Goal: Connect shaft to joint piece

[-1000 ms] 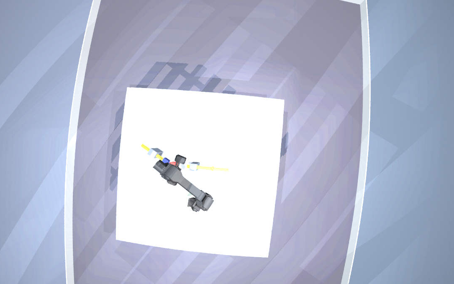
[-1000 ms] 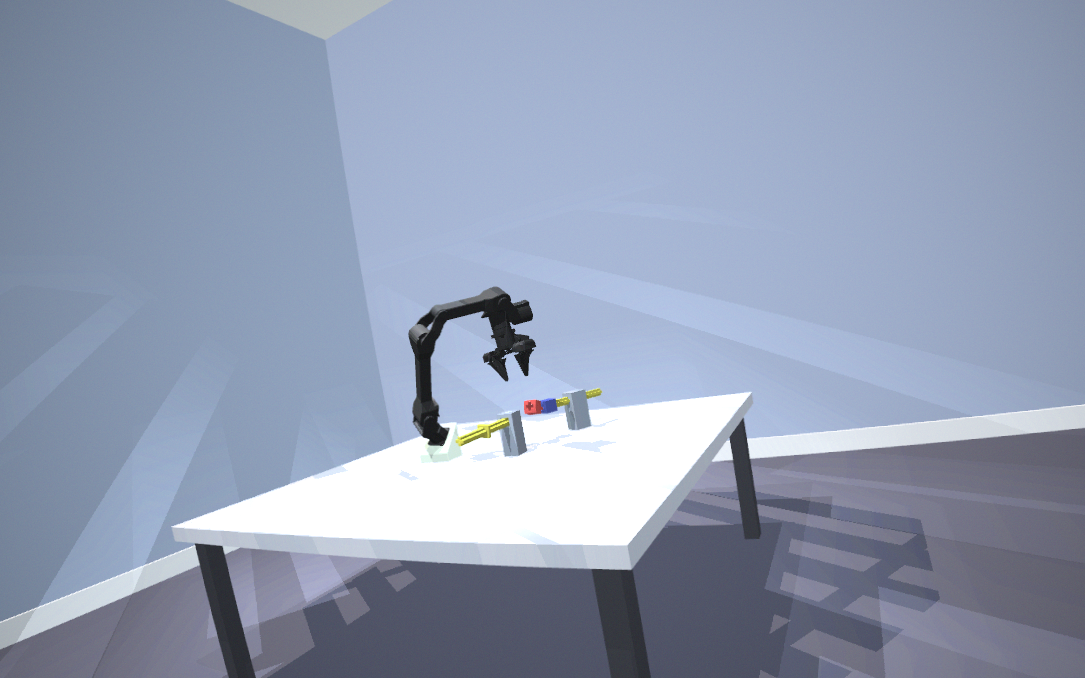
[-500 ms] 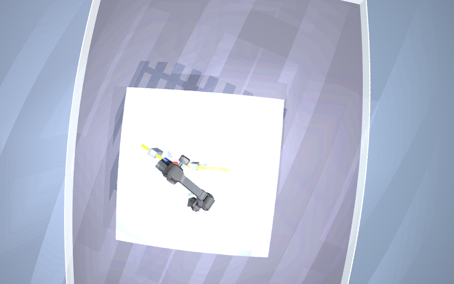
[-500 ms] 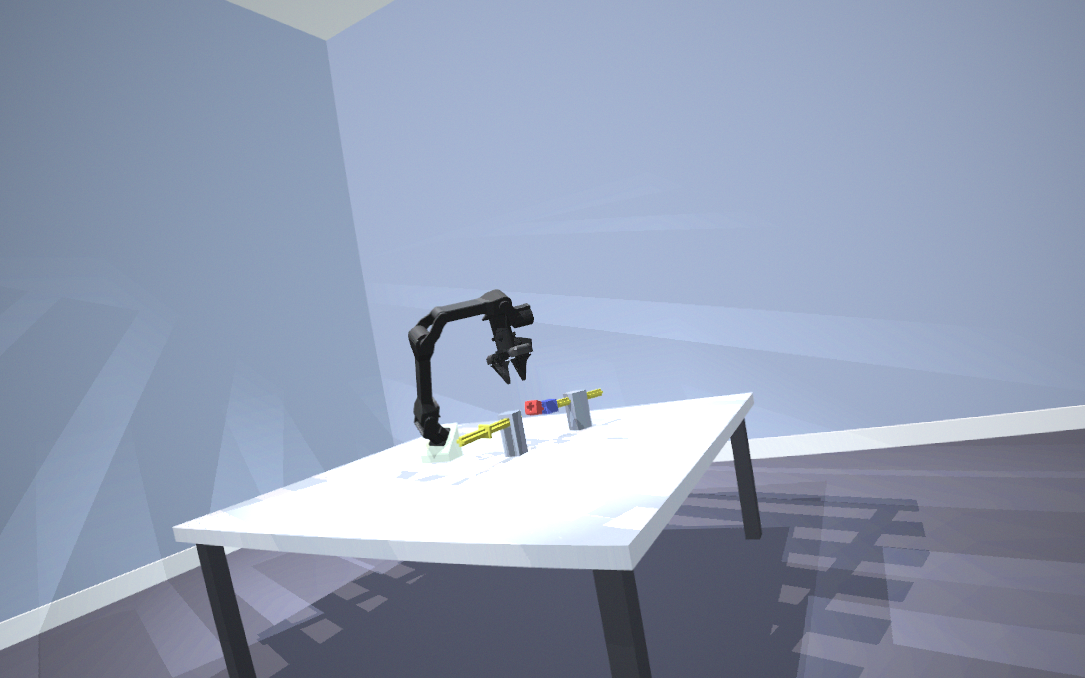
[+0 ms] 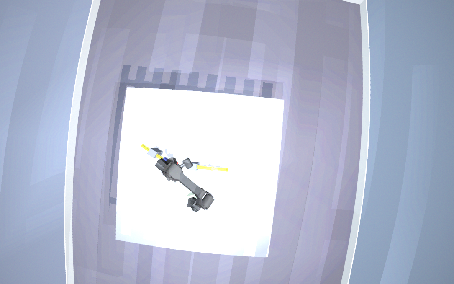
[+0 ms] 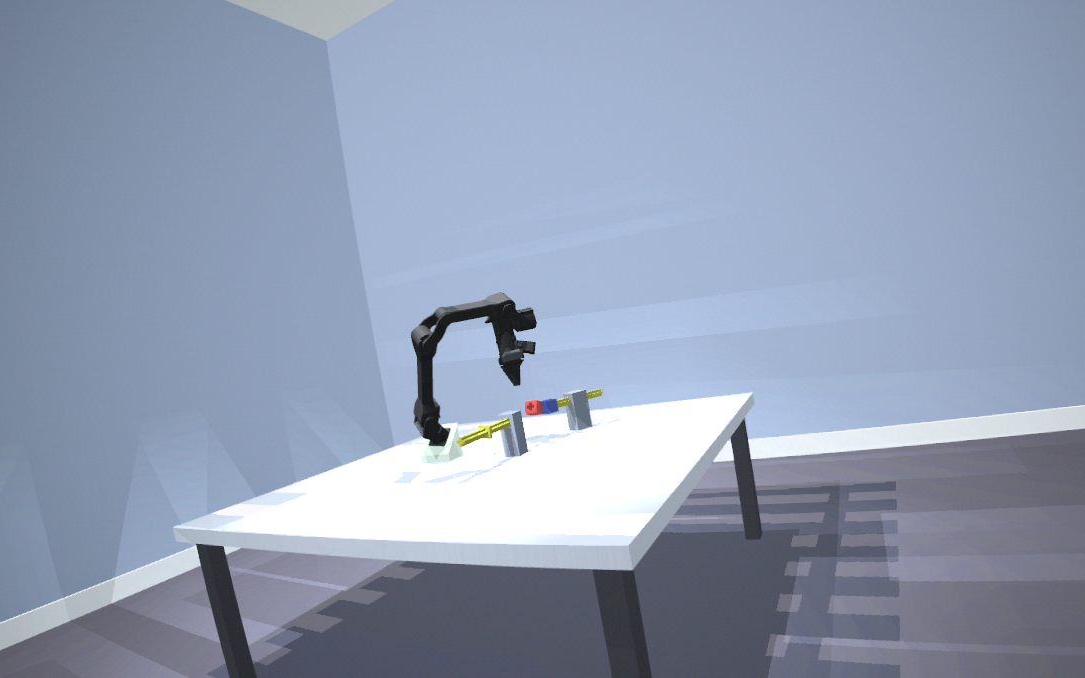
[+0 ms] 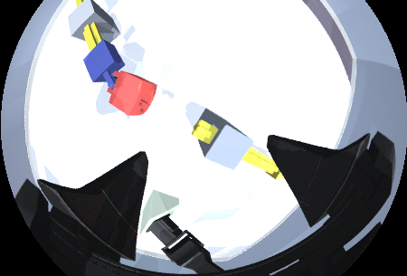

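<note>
Claw (image 5: 178,168) (image 6: 517,384) (image 7: 208,149) released above bright white table (image 5: 242,211) (image 6: 411,551) (image 7: 253,52), pale blue walls (image 5: 433,140) (image 6: 740,168) (image 7: 384,92) around, purplish floor (image 5: 327,140) (image 6: 993,539) (image 7: 327,20) below

The red square joint piece (image 5: 177,163) (image 6: 533,407) (image 7: 133,93) and the near end of the yellow cross-section shaft (image 5: 212,168) (image 6: 484,432) (image 7: 204,131) are separated by an open gap, with the tabletop (image 5: 200,120) (image 6: 411,526) (image 7: 226,52) visible below it. Lateral access is obstructed at one side by the upright grey block (image 5: 194,166) (image 6: 513,433) (image 7: 229,147) around the shaft, at the other by the red joint piece. Clearance exists above both pieces, beneath the raised, open jaws (image 6: 512,383).
</note>
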Available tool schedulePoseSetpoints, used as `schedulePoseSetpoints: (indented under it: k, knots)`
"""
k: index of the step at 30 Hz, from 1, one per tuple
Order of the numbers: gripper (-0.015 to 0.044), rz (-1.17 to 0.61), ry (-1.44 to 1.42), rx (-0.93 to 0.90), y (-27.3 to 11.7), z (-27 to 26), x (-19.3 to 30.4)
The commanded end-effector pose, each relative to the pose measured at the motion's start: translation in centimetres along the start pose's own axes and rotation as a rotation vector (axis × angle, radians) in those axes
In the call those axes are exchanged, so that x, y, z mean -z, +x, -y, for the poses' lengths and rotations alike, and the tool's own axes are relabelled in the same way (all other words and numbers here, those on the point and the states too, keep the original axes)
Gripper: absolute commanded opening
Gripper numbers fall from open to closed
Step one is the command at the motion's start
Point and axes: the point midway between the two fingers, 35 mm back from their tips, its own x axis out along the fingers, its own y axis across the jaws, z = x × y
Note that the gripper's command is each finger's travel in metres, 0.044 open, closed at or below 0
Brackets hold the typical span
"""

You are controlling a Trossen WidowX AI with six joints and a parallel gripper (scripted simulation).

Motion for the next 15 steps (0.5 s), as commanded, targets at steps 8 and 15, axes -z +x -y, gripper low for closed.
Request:
schedulePoseSetpoints:
  k: [8,15]
  knots:
    - [0.0440,-0.021,0.300,0.019,0.74,-0.15,-0.05]
    - [0.0440,-0.031,0.503,0.031,1.22,-0.24,-0.09]
